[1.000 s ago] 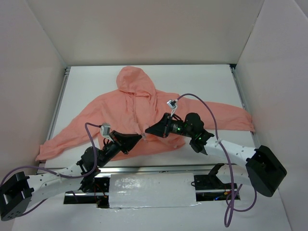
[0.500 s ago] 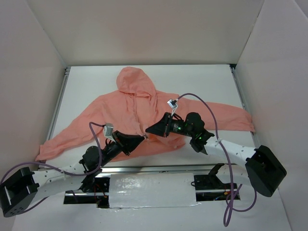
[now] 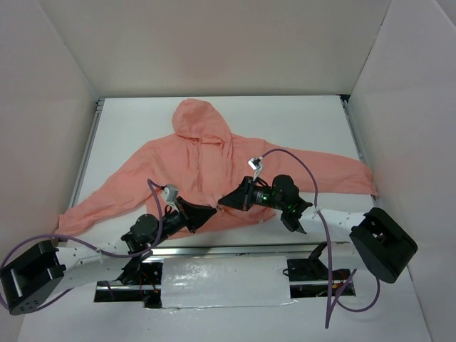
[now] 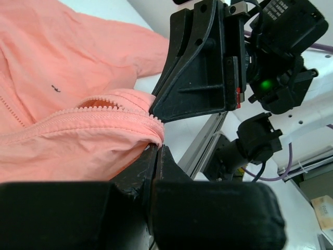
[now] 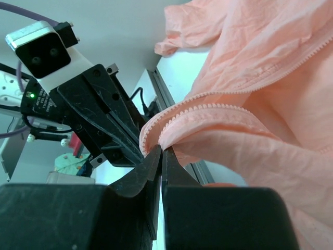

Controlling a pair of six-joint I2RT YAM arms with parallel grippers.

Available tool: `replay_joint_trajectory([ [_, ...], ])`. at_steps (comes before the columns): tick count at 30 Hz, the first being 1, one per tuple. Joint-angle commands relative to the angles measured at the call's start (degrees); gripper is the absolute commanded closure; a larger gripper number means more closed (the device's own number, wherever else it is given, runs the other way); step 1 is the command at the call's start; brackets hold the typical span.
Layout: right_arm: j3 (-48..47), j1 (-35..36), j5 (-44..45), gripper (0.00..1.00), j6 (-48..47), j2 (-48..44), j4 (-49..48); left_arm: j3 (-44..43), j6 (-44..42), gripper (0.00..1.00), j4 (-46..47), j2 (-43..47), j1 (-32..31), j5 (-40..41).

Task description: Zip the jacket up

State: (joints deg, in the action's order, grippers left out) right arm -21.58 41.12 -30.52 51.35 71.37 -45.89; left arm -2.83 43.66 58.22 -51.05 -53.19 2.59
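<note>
The salmon-pink hooded jacket [image 3: 178,167] is lying spread across the middle of the top view, hood toward the top. The left gripper [image 4: 157,149] and right gripper [image 5: 162,151] are each pinching its zipper edge at the bottom hem, jaws nearly closed on the fabric.

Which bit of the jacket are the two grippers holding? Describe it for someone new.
The pink jacket lies spread on the white table, hood at the far end. At the near hem, where its front opening ends, the left gripper and right gripper each pinch the fabric. It is the only lifted spot, edged with zipper teeth.
</note>
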Motion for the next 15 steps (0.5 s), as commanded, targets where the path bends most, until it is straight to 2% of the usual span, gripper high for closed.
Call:
replay_joint_trajectory([
  [1,0.6,1.4,-0.4,0.96,-0.7,0.4,-5.4,3.7,-0.8,1.0,3.4,-2.2,-0.2,-1.2],
  [5,2.2,1.5,-0.2,0.95,-0.4,1.3,-6.8,4.7,0.0,0.96,4.4,-4.6,-0.2,-0.7],
  [9,3.5,1.8,0.1,0.95,0.0,2.2,-7.8,5.2,1.1,1.0,3.7,-5.8,-0.2,1.1],
  [15,5.6,2.2,0.4,0.99,1.4,4.9,-11.8,6.1,1.5,1.0,5.2,-7.0,-0.3,2.2],
])
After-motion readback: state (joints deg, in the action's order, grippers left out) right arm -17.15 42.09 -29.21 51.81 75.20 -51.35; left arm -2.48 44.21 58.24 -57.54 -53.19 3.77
